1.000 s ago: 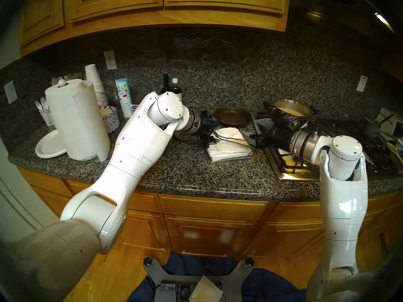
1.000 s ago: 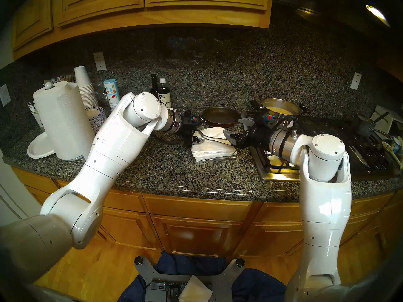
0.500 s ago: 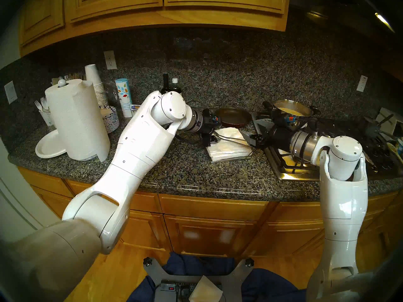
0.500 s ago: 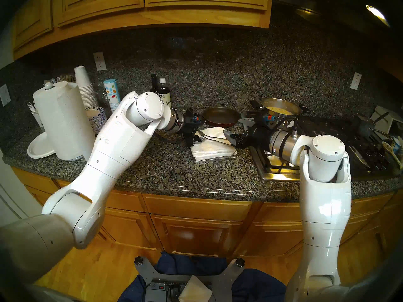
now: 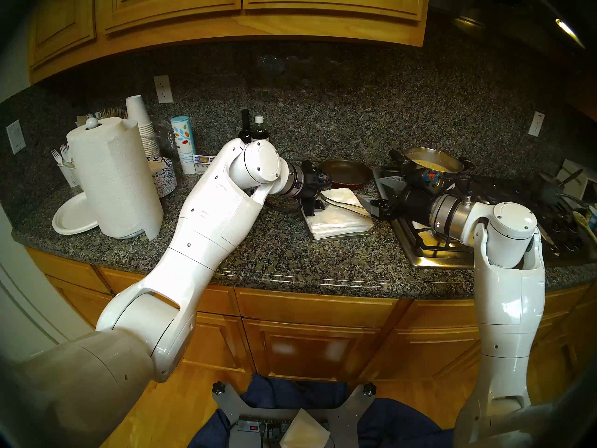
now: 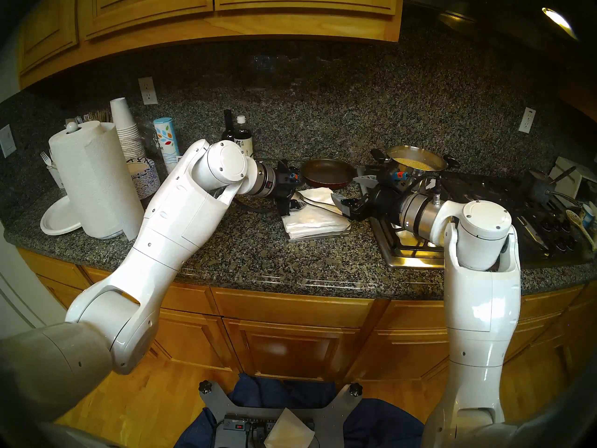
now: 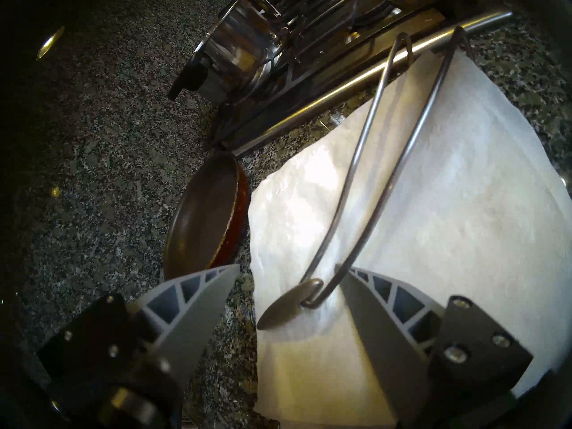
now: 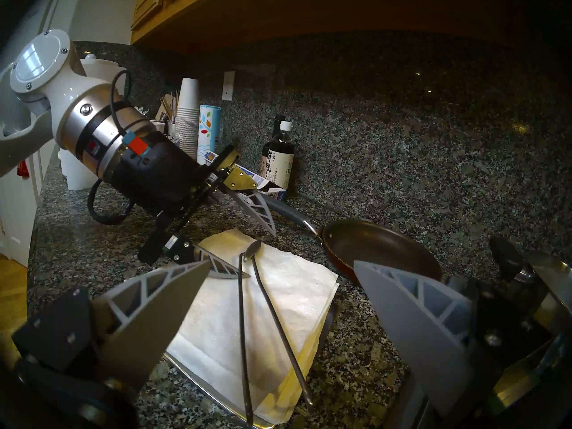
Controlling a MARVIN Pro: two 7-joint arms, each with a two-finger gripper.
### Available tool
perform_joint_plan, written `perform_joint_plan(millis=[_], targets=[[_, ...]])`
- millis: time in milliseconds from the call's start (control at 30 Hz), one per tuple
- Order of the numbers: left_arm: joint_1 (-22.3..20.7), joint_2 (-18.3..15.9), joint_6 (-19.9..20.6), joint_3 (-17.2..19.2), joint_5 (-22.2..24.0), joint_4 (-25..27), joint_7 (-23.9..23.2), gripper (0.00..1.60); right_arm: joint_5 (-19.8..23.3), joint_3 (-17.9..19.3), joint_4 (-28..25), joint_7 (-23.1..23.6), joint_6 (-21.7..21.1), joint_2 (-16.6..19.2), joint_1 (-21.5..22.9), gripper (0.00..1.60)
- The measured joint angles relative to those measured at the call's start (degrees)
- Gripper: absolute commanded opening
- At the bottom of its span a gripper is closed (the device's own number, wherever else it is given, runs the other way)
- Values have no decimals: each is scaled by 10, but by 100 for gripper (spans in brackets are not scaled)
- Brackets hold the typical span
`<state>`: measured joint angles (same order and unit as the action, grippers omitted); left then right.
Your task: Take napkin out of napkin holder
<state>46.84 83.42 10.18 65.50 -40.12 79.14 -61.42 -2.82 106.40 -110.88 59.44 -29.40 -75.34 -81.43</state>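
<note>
1. napkin holder (image 8: pixel 216 388) = flat square grey metal tray on the granite counter (image 5: pixel 274 253), in front of the frying pan (image 5: pixel 347 175), left of the stove edge (image 5: pixel 433 260). Thick white stack of napkins (image 5: pixel 336 226) sits in it.
2. Wire arm (image 8: pixel 263 310) is a thin bent loop, hinged at the stove side. Long axis runs across the stack, and its small flattened tip (image 7: pixel 289 301) points toward the left gripper. Arm is tilted up off the paper at the tip end.
3. Top napkin (image 7: pixel 433 187) is thin, white, lightly crinkled, lying on the stack under the wire arm, one corner toward the pan.
4. Left gripper (image 7: pixel 288 273): jaws apart, one finger on each side of the tip. Grey ribbed fingers (image 7: pixel 198 301), nothing pinched afaict. One finger lies right against the wire.
5. Right gripper (image 8: pixel 278 289) hovers wide open at the stove side of the tray, holding nothing.
6. Vs a sec ago: left wrist has shifted a bit toward the pan, now over the stack's left edge. Right arm hasn't budged.
</note>
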Motion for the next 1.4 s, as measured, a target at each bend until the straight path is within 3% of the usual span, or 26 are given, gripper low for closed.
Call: perform_joint_plan(millis=[900,1400], targets=[[9,35,5,30,26,16,31,132,3,5,2,-1,6,0,-2,160],[10,52,9,37,39,36,35,134,8,59,-16,-17,10,3,-1,160]])
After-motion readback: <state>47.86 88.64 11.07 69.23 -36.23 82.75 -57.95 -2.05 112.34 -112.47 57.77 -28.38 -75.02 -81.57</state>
